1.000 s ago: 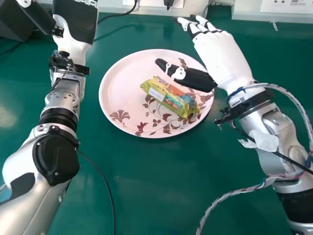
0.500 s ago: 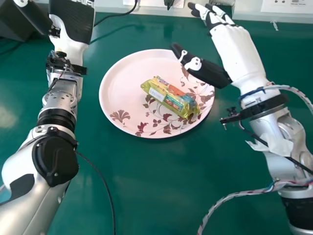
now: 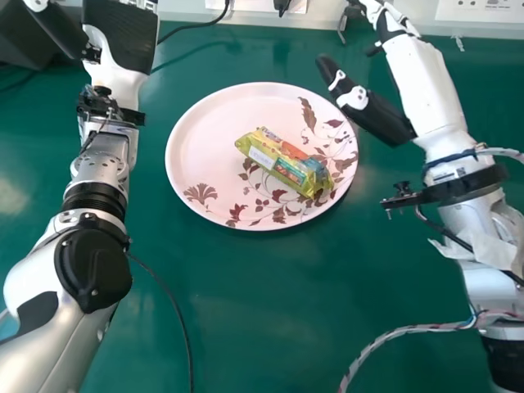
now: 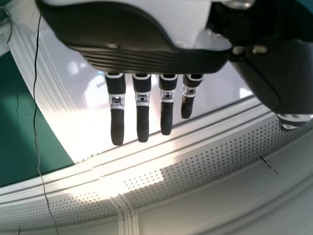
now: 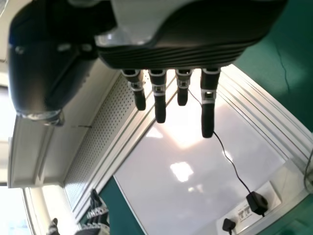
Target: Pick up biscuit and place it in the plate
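Observation:
The biscuit packet, green-yellow with orange, lies slanted on the pink floral plate, toward its right half, with no hand touching it. My right hand is held to the right of the plate and beyond it, its thumb apart from the rim; in the right wrist view the right hand has straight, open fingers. At the far left of the head view is my left hand, well away from the plate; the left hand has its fingers extended in the left wrist view.
The green table carries a thin black cable beside my left forearm. A dark box stands at the back left. White wall trunking with a socket runs along the table's far edge.
My right hand has moved right, away from over the plate and the biscuit packet. The left arm shifted slightly left, then stayed still. The packet and plate have not moved.

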Motion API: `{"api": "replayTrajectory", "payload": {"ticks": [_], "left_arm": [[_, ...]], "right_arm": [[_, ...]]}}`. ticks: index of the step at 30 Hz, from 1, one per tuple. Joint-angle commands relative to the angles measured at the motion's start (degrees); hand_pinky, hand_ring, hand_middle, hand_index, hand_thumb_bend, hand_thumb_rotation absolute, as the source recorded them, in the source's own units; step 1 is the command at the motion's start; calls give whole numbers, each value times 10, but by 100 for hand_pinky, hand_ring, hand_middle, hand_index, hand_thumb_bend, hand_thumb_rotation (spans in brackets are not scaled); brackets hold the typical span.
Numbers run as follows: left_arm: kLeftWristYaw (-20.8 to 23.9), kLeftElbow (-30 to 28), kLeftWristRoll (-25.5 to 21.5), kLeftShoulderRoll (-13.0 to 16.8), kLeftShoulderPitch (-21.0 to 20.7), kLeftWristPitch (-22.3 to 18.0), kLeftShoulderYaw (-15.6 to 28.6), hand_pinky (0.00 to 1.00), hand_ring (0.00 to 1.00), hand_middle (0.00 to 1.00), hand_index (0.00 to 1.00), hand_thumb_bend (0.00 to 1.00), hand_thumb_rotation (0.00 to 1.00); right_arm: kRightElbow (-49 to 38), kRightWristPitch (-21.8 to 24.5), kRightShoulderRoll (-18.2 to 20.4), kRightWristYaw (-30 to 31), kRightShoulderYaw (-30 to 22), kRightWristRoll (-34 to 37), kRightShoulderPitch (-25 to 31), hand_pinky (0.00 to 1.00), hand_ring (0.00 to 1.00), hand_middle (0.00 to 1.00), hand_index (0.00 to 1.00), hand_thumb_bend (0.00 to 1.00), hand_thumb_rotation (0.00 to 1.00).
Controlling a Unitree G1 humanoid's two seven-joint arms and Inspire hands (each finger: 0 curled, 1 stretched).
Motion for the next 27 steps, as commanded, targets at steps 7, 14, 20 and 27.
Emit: {"api": "replayTrajectory", "payload": {"ticks": [7,14,20,27], "left_arm": [[-9,-1,-5,4,5,4,0,67,77,87,96,89,34],[4,-4,-5,2,4,5,0,70,78,89,98,88,31],[11,-5,-8,-2,1,7,1,71,78,89,99,88,34],[7,-3,-9,-4,-1,9,2,74,79,90,100,88,34]], "right_arm": [[5,-30,12,16,-27,83,12,64,80,91,100,76,75],[12,-33,18,53,-47,167,11,62,79,90,100,75,74],[30,-51,19,84,-59,229,6,61,78,90,100,75,75],[39,-59,17,110,-73,267,7,61,81,90,100,75,69]]}}
